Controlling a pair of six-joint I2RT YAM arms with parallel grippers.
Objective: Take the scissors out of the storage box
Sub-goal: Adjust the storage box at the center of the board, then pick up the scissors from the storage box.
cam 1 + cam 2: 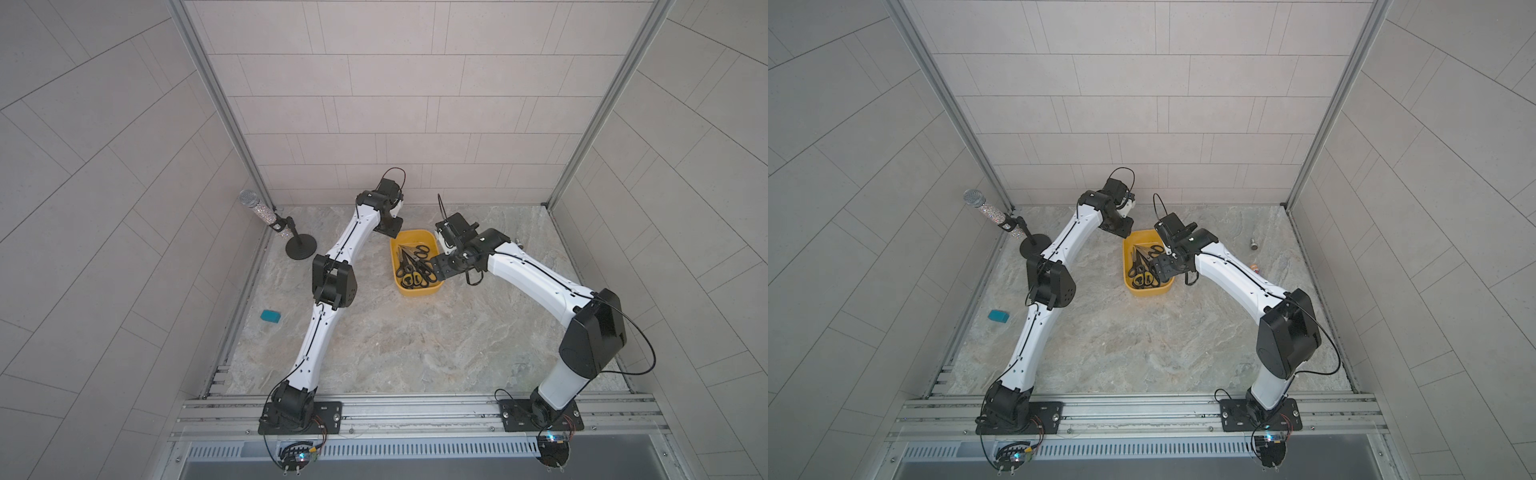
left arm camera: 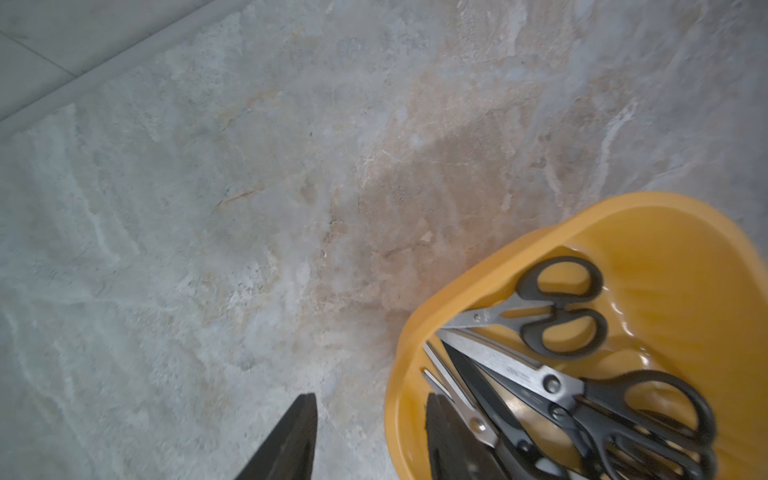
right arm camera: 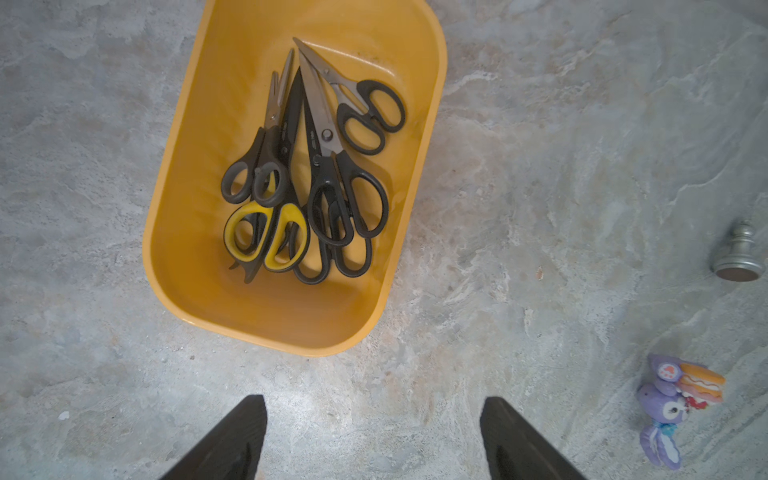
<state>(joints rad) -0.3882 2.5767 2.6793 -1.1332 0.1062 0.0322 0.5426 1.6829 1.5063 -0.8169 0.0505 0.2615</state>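
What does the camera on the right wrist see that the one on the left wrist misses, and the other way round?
Only the right wrist view: the yellow-handled scissors, a silver chess pawn, a purple toy and the open right gripper. Only the left wrist view: a strip of wall and the open left gripper, one finger over the table, one over the yellow box. Both: that box, black-handled scissors and the stone-patterned table.

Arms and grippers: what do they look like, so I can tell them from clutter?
The left arm and right arm have white tapered links with bulky black joint housings on black base plates. A thin black cable runs along each and loops free near the wrist. The left gripper and right gripper end in plain black wedge-shaped fingers.
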